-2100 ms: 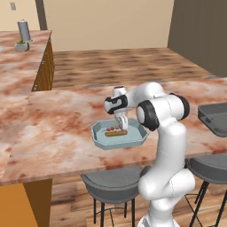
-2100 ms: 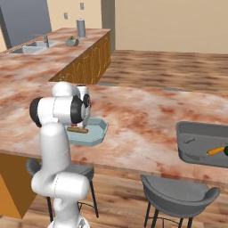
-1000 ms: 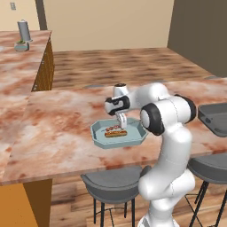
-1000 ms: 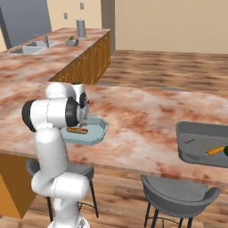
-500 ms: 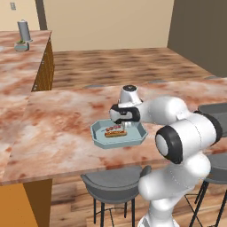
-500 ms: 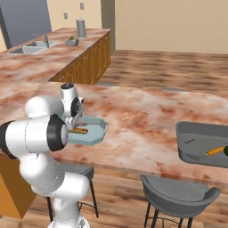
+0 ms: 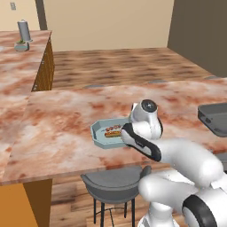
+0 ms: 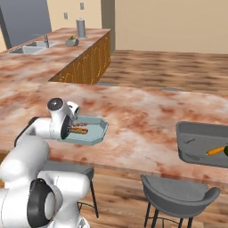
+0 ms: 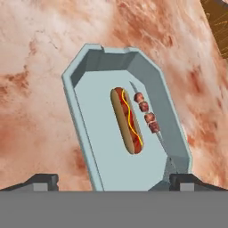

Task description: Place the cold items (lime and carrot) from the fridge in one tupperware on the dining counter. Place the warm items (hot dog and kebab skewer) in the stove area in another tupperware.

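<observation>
A light blue-grey tupperware (image 9: 73, 89) lies on the marble dining counter with the hot dog (image 9: 128, 120) and the kebab skewer (image 9: 147, 113) side by side inside it. My gripper (image 9: 113, 181) hovers above its near end, open, with one fingertip (image 9: 42, 180) on each side and nothing between them. The same tupperware (image 7: 99, 128) sits just beyond my wrist in the left base view. Far to the right stands a darker grey tupperware (image 8: 196, 133) holding the carrot (image 8: 216, 150) and the lime (image 8: 226, 150), which is cut off by the picture's edge.
Bar stools (image 8: 178, 196) stand along the counter's near edge, one (image 7: 111, 181) right under the blue tupperware. A second counter with a sink (image 8: 26, 46), a grey canister (image 8: 80, 27) and a small bowl (image 8: 71, 42) runs along the far left.
The arm has folded down and swung its elbow toward the cameras, so the hand sits lower and nearer the tupperware's near side. Hot dog and skewer lie unmoved.
</observation>
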Motion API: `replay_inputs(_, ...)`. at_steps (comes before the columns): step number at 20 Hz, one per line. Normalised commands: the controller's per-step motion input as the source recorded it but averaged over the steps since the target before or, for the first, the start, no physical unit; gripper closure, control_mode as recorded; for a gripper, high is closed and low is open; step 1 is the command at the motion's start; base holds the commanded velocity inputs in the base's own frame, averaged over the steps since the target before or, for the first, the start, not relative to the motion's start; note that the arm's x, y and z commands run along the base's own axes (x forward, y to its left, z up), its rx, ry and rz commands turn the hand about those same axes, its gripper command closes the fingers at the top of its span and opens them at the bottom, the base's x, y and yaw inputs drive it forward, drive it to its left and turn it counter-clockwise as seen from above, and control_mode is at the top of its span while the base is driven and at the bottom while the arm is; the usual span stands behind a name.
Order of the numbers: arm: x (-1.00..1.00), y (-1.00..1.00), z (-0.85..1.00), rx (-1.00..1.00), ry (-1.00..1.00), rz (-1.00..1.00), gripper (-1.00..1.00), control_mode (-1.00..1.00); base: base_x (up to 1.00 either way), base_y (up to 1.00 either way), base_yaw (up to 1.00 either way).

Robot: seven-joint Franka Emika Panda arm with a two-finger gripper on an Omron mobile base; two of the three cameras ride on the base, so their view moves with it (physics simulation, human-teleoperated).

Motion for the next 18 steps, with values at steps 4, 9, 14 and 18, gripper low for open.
replay_inputs(4,-0.64,-0.16,0.72,0.16,-0.14,-0.22,-1.0,-1.0,0.0,0.0,0.0)
replay_inputs(9,-0.61,-0.15,0.76,0.12,-0.15,-0.18,-1.0,-1.0,0.0,0.0,0.0)
replay_inputs(14,-0.56,-0.13,0.81,0.06,-0.13,-0.12,-1.0,-1.0,0.0,0.0,0.0)
replay_inputs(18,-0.53,-0.03,0.78,0.01,-0.03,-0.1,-1.0,-1.0,0.0,0.0,0.0)
